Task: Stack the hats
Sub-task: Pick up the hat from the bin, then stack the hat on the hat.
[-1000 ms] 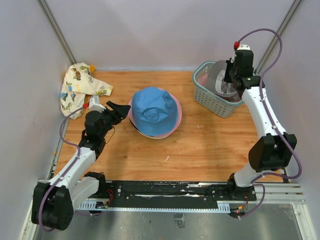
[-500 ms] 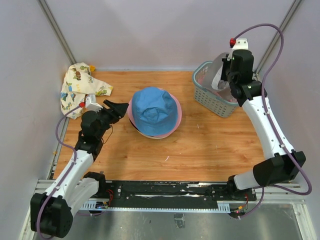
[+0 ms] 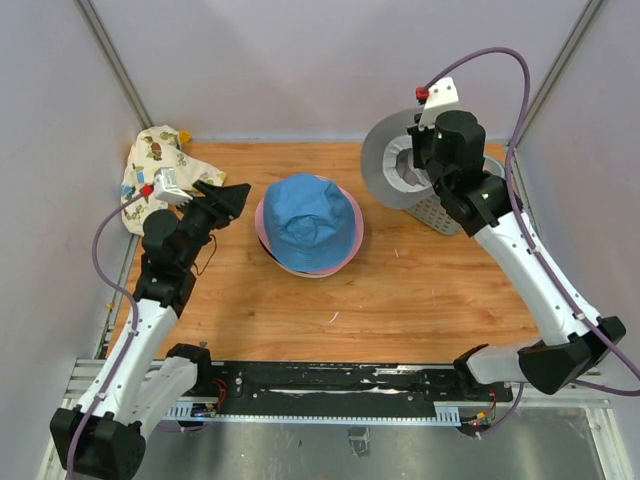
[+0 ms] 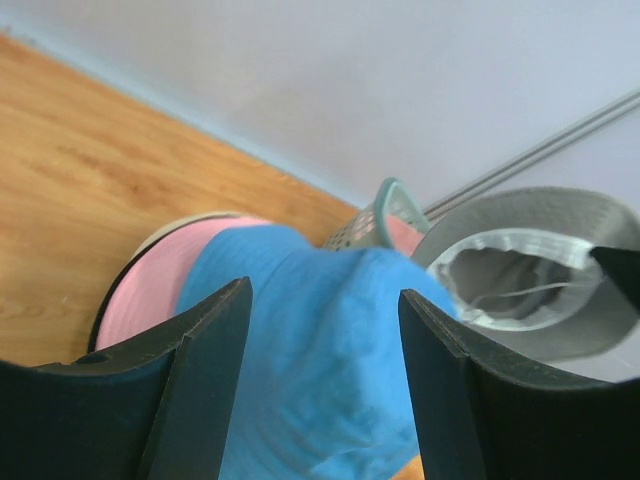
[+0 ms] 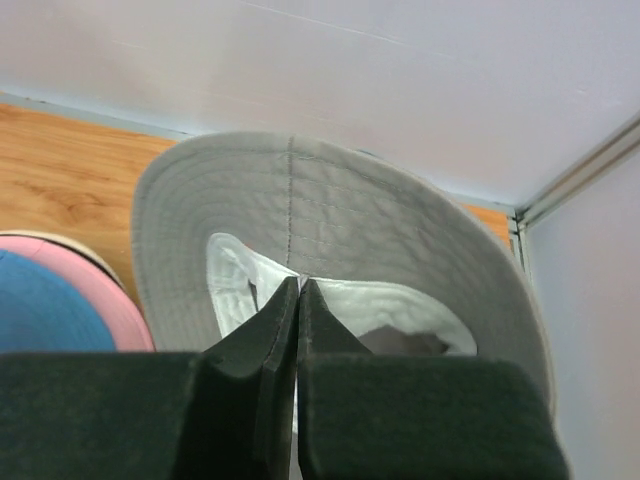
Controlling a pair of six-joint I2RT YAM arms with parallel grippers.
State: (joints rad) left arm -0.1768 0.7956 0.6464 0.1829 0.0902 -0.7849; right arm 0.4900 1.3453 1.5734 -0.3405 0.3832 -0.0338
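Note:
A blue hat (image 3: pixel 308 218) tops a stack (image 4: pixel 310 340) at the table's middle, with a pink brim (image 3: pixel 350 245) and a dark edge showing under it. My right gripper (image 5: pixel 299 283) is shut on the inner edge of a grey hat (image 5: pixel 340 200), holding it in the air with its white-lined opening (image 3: pixel 408 165) facing the camera, just left of the basket. My left gripper (image 3: pixel 232 196) is open and empty, raised to the left of the stack, its fingers (image 4: pixel 215 350) framing the blue crown. A cream patterned hat (image 3: pixel 160 172) lies crumpled at the back left.
A grey-green slatted basket (image 3: pixel 440 210) stands at the back right, mostly hidden behind the lifted hat and the right arm. Grey walls close in the table on three sides. Bare wood shows in front of the stack.
My right gripper has lifted the grey hat out of the basket and carried it up and left. My left arm has risen and moved back a little, jaws staying open.

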